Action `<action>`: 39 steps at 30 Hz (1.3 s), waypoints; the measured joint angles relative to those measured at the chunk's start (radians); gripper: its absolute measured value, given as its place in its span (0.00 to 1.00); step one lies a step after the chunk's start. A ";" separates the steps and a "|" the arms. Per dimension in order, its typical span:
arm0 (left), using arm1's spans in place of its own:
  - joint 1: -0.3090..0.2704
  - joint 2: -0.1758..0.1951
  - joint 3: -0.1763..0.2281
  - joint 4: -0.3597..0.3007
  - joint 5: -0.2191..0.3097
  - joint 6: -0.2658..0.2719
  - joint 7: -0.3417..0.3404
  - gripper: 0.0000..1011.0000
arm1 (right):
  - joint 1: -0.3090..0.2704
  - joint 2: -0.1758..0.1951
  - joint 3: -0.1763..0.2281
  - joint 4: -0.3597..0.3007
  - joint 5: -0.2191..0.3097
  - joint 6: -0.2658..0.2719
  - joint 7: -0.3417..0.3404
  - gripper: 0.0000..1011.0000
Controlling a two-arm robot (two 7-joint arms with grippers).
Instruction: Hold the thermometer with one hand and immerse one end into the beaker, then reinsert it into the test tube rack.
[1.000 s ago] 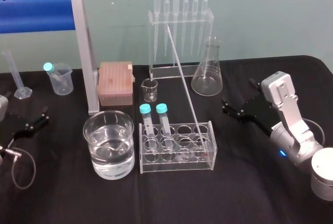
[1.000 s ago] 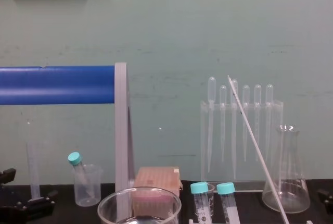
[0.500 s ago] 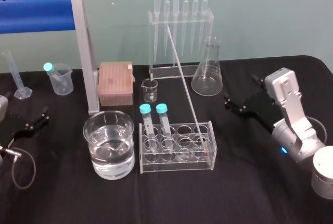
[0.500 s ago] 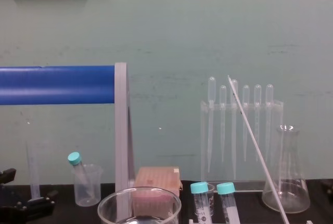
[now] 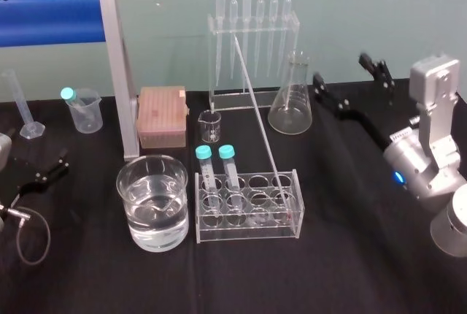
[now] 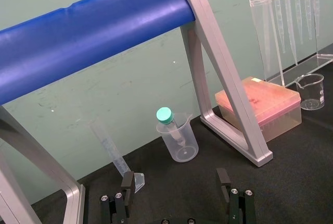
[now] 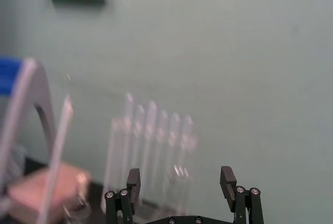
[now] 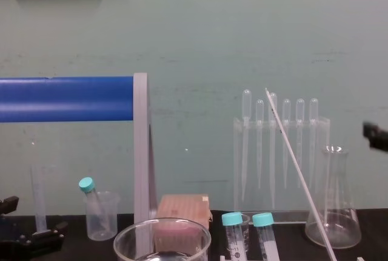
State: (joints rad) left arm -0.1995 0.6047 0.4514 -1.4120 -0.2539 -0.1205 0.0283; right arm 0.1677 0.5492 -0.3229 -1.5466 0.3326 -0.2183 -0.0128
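The thermometer (image 5: 257, 113), a long thin whitish rod, stands slanted in the clear test tube rack (image 5: 248, 232), with its top leaning back toward the pipettes. It also crosses the chest view as the same rod (image 8: 297, 167). The beaker (image 5: 125, 175), wide and partly filled with clear liquid, sits just left of the rack. My right gripper (image 5: 349, 73) is raised at the right, level with the conical flask, open and empty, apart from the thermometer; its wrist view shows the open gripper (image 7: 180, 174) with the blurred rod (image 7: 57, 151) far off. My left gripper (image 6: 175, 179) rests open at the table's left edge.
Behind the rack stand a pipette holder (image 5: 252, 51), a conical flask (image 5: 291, 106), a small glass beaker (image 5: 210, 125) and a pink tip box (image 5: 162, 115). A blue bar on a grey frame (image 5: 117, 73) rises at the left. A plastic cup (image 5: 85, 112) and a graduated cylinder (image 5: 22, 106) stand far left.
My right gripper has lifted from low beside the rack almost straight up beside the conical flask, staying open. The left arm and the glassware have not moved.
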 joint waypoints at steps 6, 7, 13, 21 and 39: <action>0.000 0.000 0.000 0.000 0.000 0.000 0.000 1.00 | 0.028 -0.041 0.000 -0.037 0.032 -0.062 0.075 0.99; 0.000 0.000 0.000 0.000 0.000 0.000 0.000 1.00 | 0.028 -0.041 0.000 -0.037 0.032 -0.062 0.075 0.99; 0.000 0.000 0.000 0.000 0.000 0.000 0.000 1.00 | 0.048 -0.079 -0.021 -0.044 0.069 -0.099 0.157 0.99; 0.000 0.000 0.000 0.000 0.000 0.000 0.000 1.00 | 0.074 -0.128 -0.053 -0.038 0.093 -0.029 0.206 0.99; 0.000 0.000 0.000 0.000 0.000 0.000 0.000 1.00 | 0.126 -0.180 -0.059 0.009 0.114 0.218 0.232 0.99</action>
State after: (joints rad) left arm -0.1995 0.6047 0.4514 -1.4120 -0.2539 -0.1205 0.0283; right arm 0.2939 0.3690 -0.3823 -1.5379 0.4466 0.0000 0.2196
